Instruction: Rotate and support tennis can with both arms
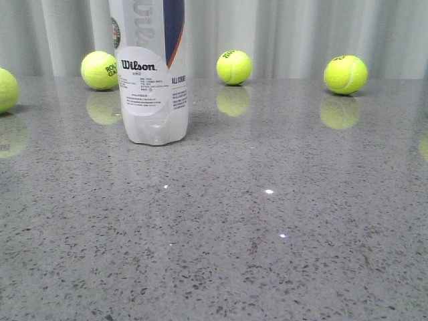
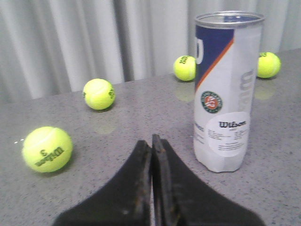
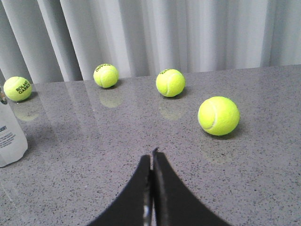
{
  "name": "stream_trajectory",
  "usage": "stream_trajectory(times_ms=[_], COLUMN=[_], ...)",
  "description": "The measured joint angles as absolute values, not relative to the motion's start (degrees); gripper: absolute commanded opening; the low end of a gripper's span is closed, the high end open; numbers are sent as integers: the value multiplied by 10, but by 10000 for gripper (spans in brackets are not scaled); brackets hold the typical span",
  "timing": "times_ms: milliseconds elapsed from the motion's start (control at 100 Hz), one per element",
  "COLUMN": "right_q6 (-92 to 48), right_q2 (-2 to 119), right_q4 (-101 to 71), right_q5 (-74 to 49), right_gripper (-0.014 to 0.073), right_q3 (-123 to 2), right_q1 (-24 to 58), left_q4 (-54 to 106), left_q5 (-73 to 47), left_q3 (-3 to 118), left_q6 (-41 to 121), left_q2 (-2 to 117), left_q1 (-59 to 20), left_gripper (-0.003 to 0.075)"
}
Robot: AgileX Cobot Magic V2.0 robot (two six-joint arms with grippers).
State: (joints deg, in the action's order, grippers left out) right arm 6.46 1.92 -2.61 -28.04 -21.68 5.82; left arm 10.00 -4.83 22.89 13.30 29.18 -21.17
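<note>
The tennis can stands upright on the left part of the grey surface, untouched now, and the rotating and supporting appear done. The left tool and right tool are both pressed together, holding nothing. Tennis balls lie behind; the near surface offers room

Upright clear tennis can, table's left

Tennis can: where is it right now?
Front view: the tennis can stands upright on the table, left of centre, in front of a tennis ball; neither hand touches it.
</note>
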Motion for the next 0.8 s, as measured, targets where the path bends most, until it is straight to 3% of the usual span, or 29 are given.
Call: stream_trajectory(times_ms=[350, 520, 800], right_q6=[65, 65, 65], right_q2=[19, 19, 19], right_q4=[-26, -26, -26], right_q5=[-280, -280, -280], right_gripper=[-65, -65, -65], right_q3=[-217, -217, -217], right_q1=[58, 58, 58], left_q4=[100, 5, -30], left_q5=[-19, -15, -30], left_q3=[128, 67, 2], left_q6=[126, 3, -35], left_q2=[199, 137, 5], left_q1=[-111, -51, -23], left_gripper=[-21, -21, -21])
